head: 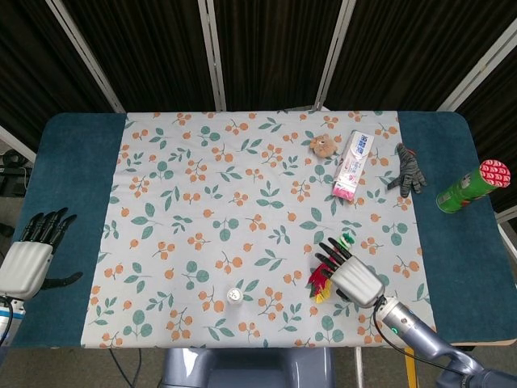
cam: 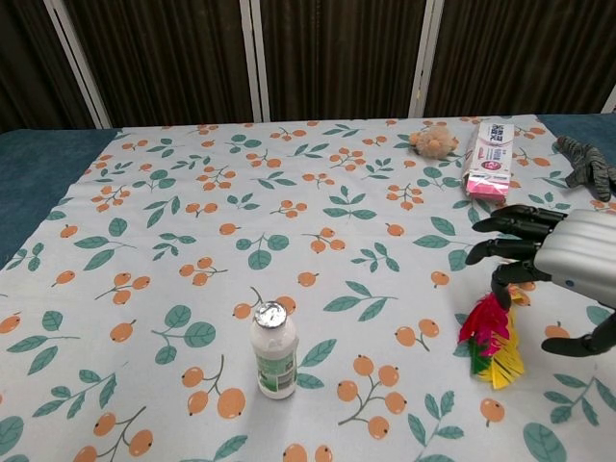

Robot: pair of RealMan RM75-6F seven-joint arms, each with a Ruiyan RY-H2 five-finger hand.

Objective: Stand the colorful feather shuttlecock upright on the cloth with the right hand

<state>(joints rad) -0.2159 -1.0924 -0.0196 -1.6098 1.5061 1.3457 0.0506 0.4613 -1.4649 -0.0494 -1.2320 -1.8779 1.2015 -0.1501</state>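
The colorful feather shuttlecock (head: 320, 284) lies flat on the floral cloth (head: 242, 202) near its front right. Its green base (head: 348, 239) points away from me and its red and yellow feathers (cam: 491, 337) point toward me. My right hand (head: 350, 276) hovers over the middle of the shuttlecock with its fingers (cam: 507, 237) spread and holds nothing. In the chest view the right hand (cam: 563, 260) hides the base. I cannot tell whether it touches the toy. My left hand (head: 29, 257) is open at the table's left edge, far from the shuttlecock.
A small white bottle (head: 233, 295) (cam: 274, 352) stands at the front of the cloth. A toothpaste box (head: 354, 164), a plush toy (head: 323, 145) and a grey striped glove (head: 409, 170) lie at the back right. A green can (head: 472, 186) stands on the blue table beyond the cloth's right edge.
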